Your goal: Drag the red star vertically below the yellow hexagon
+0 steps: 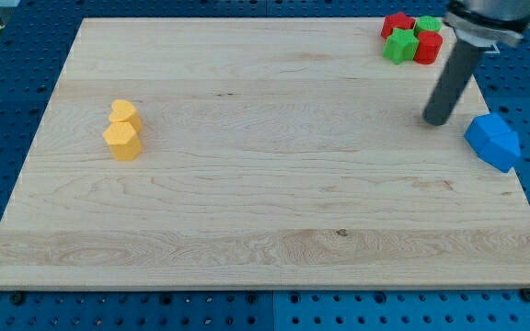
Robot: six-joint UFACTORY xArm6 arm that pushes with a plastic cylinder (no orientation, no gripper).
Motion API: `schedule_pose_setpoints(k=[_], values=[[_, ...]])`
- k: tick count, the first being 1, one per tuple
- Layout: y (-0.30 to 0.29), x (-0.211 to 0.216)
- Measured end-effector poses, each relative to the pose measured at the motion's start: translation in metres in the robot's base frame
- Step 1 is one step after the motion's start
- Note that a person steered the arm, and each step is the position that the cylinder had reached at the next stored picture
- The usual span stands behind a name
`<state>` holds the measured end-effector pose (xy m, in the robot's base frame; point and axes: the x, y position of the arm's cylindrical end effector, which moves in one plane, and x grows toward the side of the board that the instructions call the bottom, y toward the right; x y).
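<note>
The red star (397,23) lies at the view's top right, in a tight cluster with a green star (399,46), a green block (428,25) and a red cylinder (428,48). The yellow hexagon (122,141) sits at the view's left, touching a yellow heart (124,113) just above it. My tip (435,120) rests on the board at the right, below the cluster and left of a blue block (492,142). It touches no block.
The wooden board (265,211) lies on a blue perforated table. The blue block sits at the board's right edge. The arm's dark body (486,18) comes in from the top right corner.
</note>
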<state>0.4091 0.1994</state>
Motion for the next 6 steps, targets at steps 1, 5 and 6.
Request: schedule_pose_setpoints(k=[1, 5, 6], values=[[-0.029, 0.0], [-0.033, -0.055], [0.025, -0.054]])
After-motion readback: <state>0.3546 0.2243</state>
